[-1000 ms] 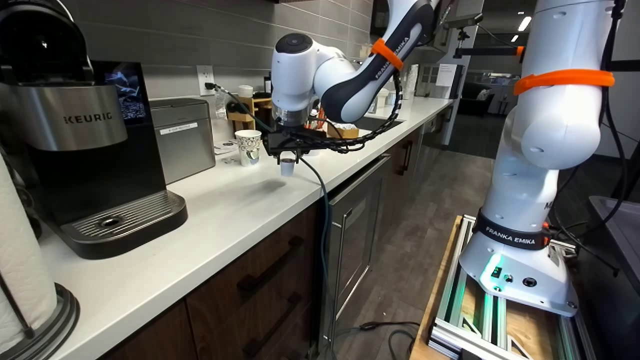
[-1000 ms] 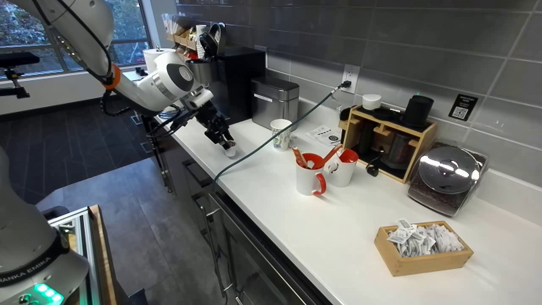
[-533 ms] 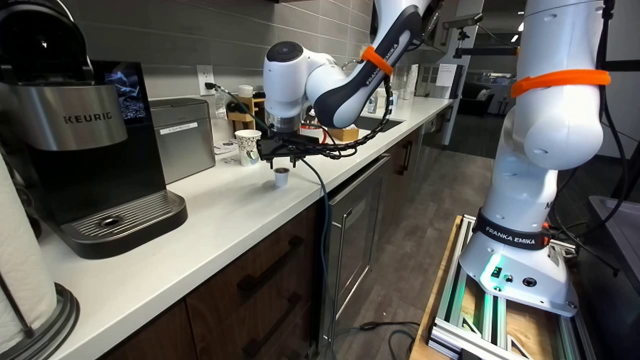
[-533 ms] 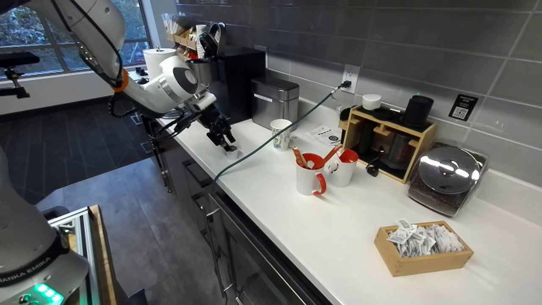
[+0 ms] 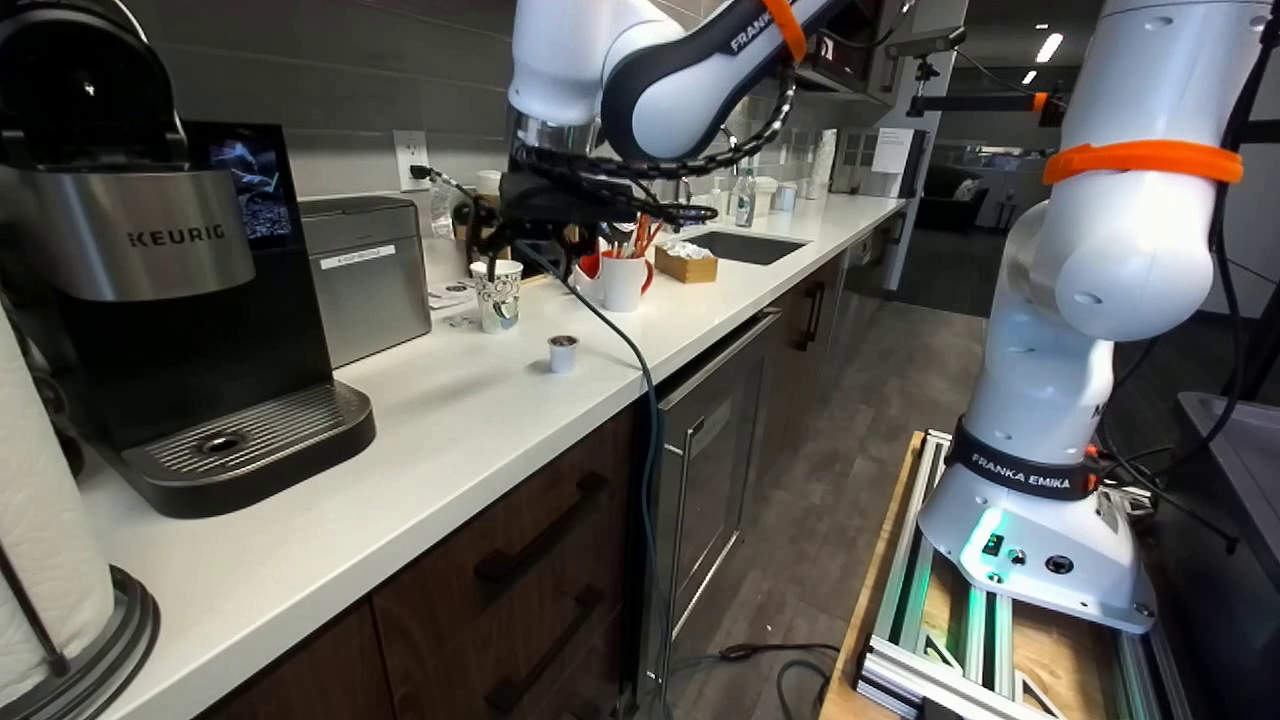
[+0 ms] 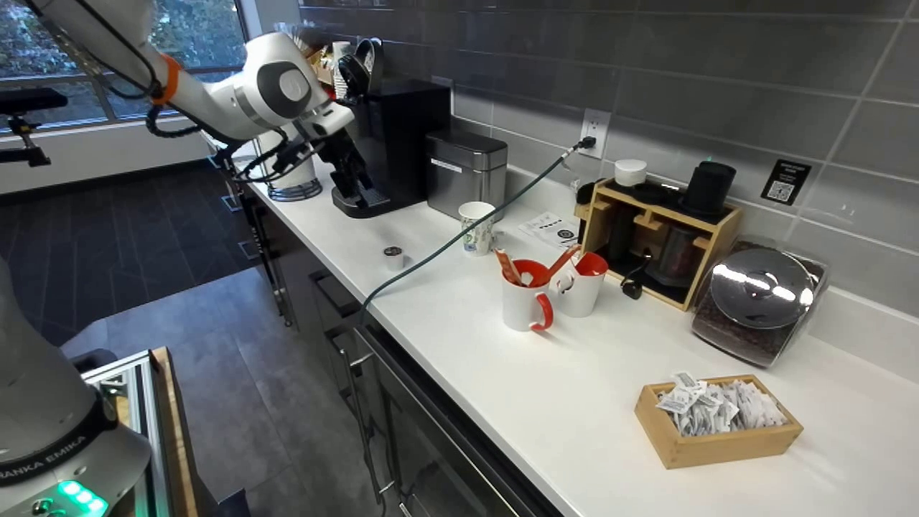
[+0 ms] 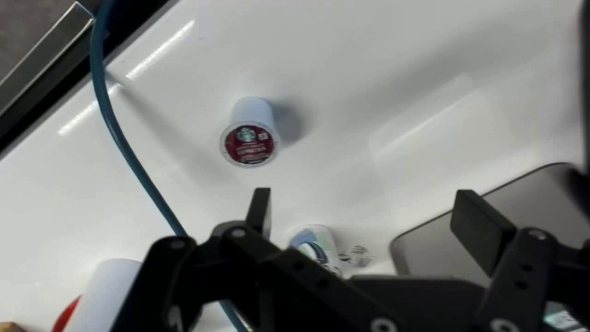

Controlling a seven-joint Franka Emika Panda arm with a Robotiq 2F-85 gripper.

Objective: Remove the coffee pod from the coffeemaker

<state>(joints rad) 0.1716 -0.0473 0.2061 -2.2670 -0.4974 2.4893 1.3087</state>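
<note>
The coffee pod (image 5: 562,355), a small white cup with a dark red lid, stands upright on the white counter in both exterior views. In the wrist view the pod (image 7: 251,133) lies beyond the fingertips, nearer the left finger, touched by nothing. My gripper (image 7: 362,205) is open wide with nothing between its fingers. It hangs well above the counter, and in an exterior view the gripper (image 5: 530,265) appears above and slightly left of the pod. The black coffeemaker (image 5: 140,235) with its silver Keurig band has its lid raised. Whether anything sits inside its holder is hidden.
A patterned paper cup (image 5: 497,297) and a grey metal box (image 5: 370,280) stand behind the pod. A dark teal cable (image 6: 467,233) crosses the counter close to it. Two white-and-red mugs (image 6: 526,305) and a wooden rack (image 6: 657,237) are farther along. A paper towel roll (image 5: 45,520) flanks the coffeemaker.
A second ago the pod hung between the fingers; half a second ago it was on the counter just under them. Since then the gripper has risen away and its fingers have spread.
</note>
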